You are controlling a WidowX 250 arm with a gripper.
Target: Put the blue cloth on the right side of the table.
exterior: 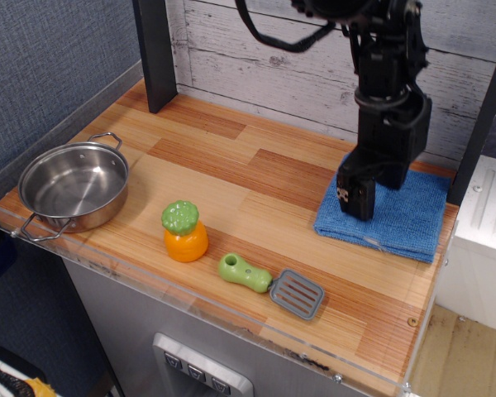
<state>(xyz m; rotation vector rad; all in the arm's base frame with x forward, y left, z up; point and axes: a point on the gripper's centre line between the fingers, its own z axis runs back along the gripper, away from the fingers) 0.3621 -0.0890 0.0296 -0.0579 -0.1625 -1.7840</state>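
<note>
Foreground, lower centre: a green-handled spatula (270, 284) lies on the table (231, 178) close to its clear front rim. Just behind it, left of centre, stands an orange toy fruit with a green top (184, 231). At far left sits an empty steel pot (73, 185). Right of centre, the blue cloth (401, 217) lies flat against the table's right edge. The black gripper (355, 198) points downward over the cloth's left portion, its arm descending from the upper right; it is released, not clenched.
</note>
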